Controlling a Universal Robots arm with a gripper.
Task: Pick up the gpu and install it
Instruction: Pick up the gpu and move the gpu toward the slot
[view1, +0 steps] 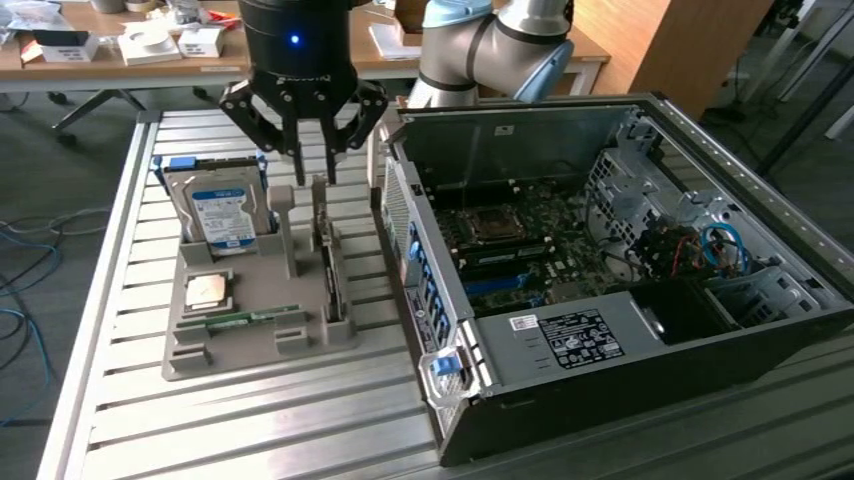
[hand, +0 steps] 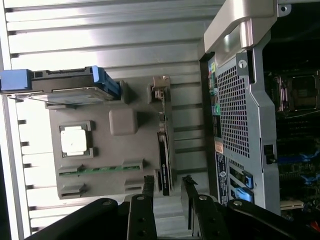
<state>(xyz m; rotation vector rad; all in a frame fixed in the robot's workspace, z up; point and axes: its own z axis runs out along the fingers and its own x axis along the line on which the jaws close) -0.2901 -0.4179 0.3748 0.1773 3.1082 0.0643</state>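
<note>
The gpu (view1: 328, 262) stands on its edge in a slot of the grey holder tray (view1: 254, 350). It is a thin dark board with a pale metal bracket at its far end. My gripper (view1: 315, 182) hangs well above the card, short of that far end, open, with its fingers apart. In the wrist view the gpu (hand: 164, 150) runs toward the gap between my fingertips, and the gripper (hand: 168, 186) straddles the line of the card without touching it. The open computer case (view1: 601, 270) lies beside the tray, motherboard facing up.
A silver blue-labelled hard drive (view1: 220, 208) stands in the tray's back slot. A processor chip (view1: 206, 290) and a green memory stick (view1: 243, 320) lie in the tray. The case's rear panel (hand: 240, 115) is close beside the gpu. A cluttered desk (view1: 134, 45) stands behind.
</note>
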